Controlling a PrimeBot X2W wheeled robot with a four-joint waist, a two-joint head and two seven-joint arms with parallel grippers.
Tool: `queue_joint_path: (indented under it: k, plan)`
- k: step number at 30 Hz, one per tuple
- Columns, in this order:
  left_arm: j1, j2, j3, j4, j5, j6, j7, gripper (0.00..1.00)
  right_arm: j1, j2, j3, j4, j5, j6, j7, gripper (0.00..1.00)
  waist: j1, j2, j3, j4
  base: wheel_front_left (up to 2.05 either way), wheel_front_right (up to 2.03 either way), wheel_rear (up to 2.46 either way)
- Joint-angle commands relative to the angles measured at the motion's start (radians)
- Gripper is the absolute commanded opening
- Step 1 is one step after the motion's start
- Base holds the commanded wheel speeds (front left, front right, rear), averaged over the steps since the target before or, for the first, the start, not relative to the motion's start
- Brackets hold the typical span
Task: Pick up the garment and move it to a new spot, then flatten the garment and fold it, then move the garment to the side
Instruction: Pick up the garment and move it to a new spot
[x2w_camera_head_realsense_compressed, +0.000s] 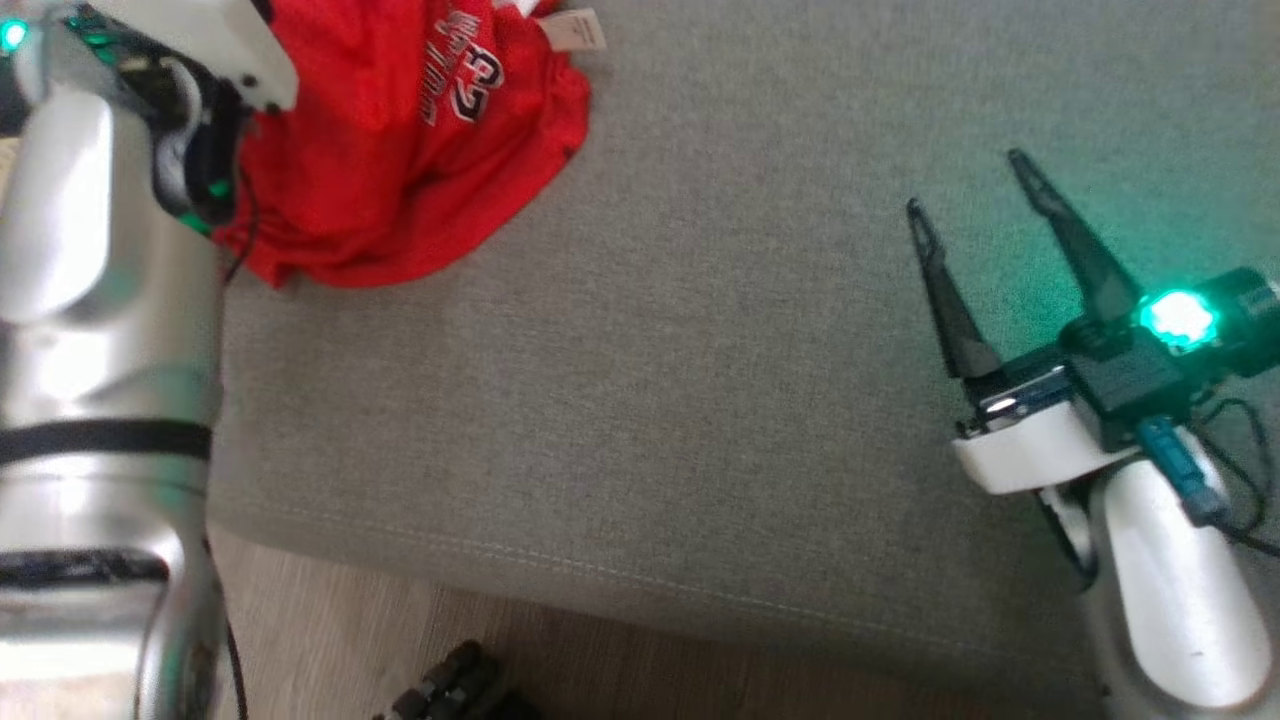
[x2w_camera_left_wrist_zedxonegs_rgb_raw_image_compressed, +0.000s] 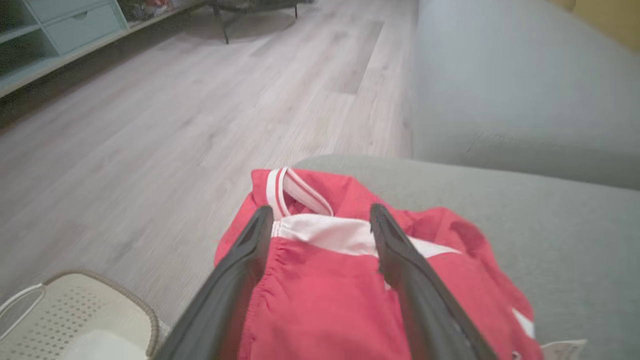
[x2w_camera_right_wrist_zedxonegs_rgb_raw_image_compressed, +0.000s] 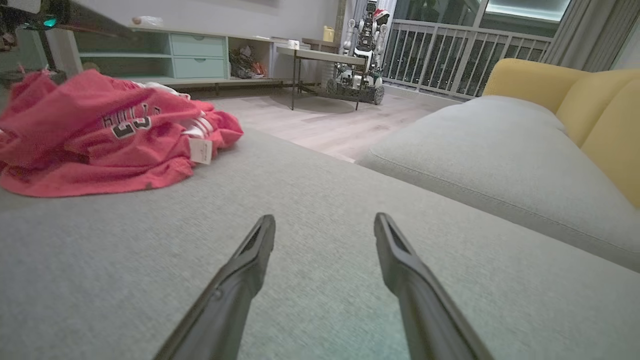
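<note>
Hanging over the garment at the cushion's far left corner, left gripper spread wide and empty, fingers either side of the white band; touching the cloth or just above it, hard to tell. Probably lined up so for a pinch at that thick, gathered edge, likely a firmer hold than loose mesh. Poised low over the cushion's bare right side, right gripper likewise wide apart, holding nothing, well apart from the garment; probably set there to leave landing room at the cushion's middle. Crumpled in a red heap, not yet lifted, so first step judged barely begun.

From the left wrist: band and stripes up close, plus a pale basket on the floor beside the cushion's left edge. From the right wrist: heap in profile, tag dangling on the side toward the cushion's middle, and, beyond the cushion, a second seat and a shelf. From the head: both arms at once and the wide stretch of cushion between them.
</note>
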Motion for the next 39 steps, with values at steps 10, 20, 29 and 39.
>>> queue_joint_path:
  k: [10, 20, 29, 39]
  plan:
    - [-0.185, 0.088, -0.031, 0.265, 0.038, 0.008, 0.131, 1.00, -0.032, -0.041, -0.012, -0.074, -0.016, 0.000, -0.006, 1.00, -0.0001, 0.0000, 0.144, -0.030, 0.00, 0.00, 0.00]
    - [-0.215, 0.093, -0.051, 0.355, 0.044, 0.006, 0.011, 0.00, -0.042, -0.024, -0.018, -0.086, -0.005, 0.000, -0.006, 1.00, -0.0001, 0.0000, 0.143, -0.035, 0.00, 0.00, 0.00]
    - [-0.240, 0.096, -0.057, 0.351, 0.043, 0.015, -0.199, 0.00, -0.027, -0.001, -0.031, -0.073, 0.008, 0.000, -0.006, 1.00, -0.0001, 0.0000, 0.073, -0.019, 0.00, 0.00, 0.00]
    - [-0.276, 0.109, -0.094, 0.261, 0.068, 0.012, -0.274, 0.00, -0.015, 0.027, -0.026, -0.061, 0.031, 0.000, -0.006, 1.00, -0.0001, 0.0000, -0.032, -0.044, 0.00, 0.00, 0.00]
